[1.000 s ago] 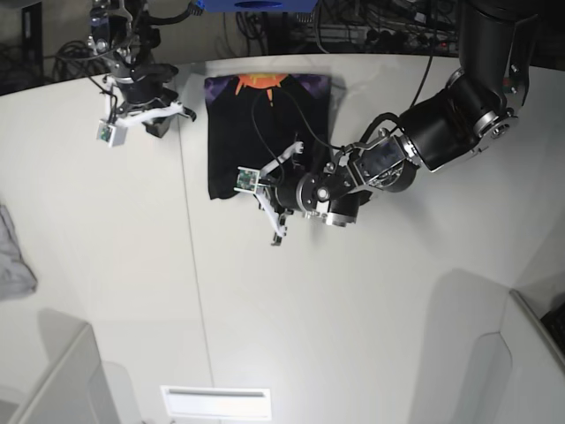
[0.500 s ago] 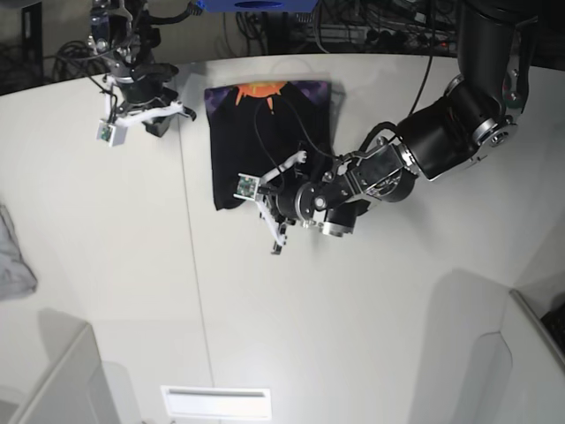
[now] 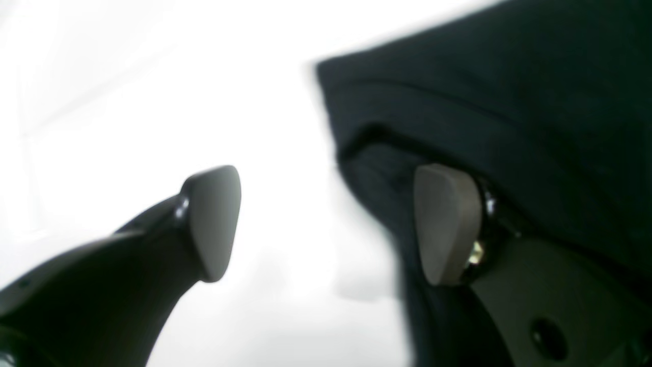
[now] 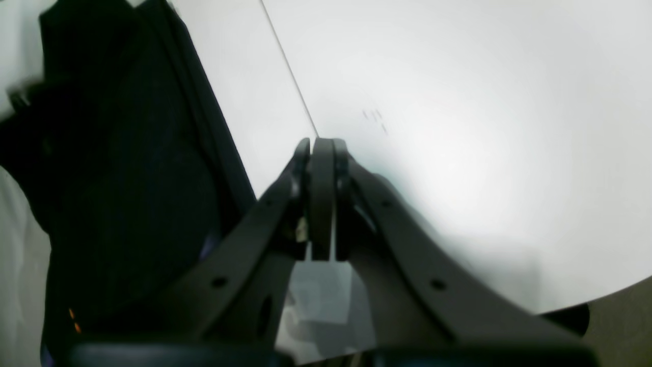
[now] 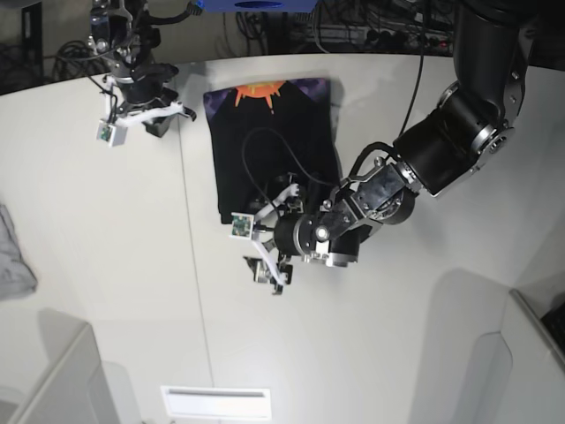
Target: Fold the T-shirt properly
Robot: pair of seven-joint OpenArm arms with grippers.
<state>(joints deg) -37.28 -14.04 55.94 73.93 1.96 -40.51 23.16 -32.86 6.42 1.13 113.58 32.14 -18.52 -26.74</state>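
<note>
Left gripper (image 3: pixel 326 224) gapes beside (seemingly touching) the T-shirt (image 3: pixel 489 102).

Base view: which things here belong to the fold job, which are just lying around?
Job:
- T-shirt, black, folded, graphic at the far end
- left gripper, open at the shirt's near edge
- right gripper, shut, holding nothing

Lying about:
- small grey cloth at the table's edge

White desk (image 5: pixel 106 265) with a thin dark seam line, small light-grey cloth (image 5: pixel 12 256) at its left edge, tangled cables (image 5: pixel 371 31) behind the far edge
</note>
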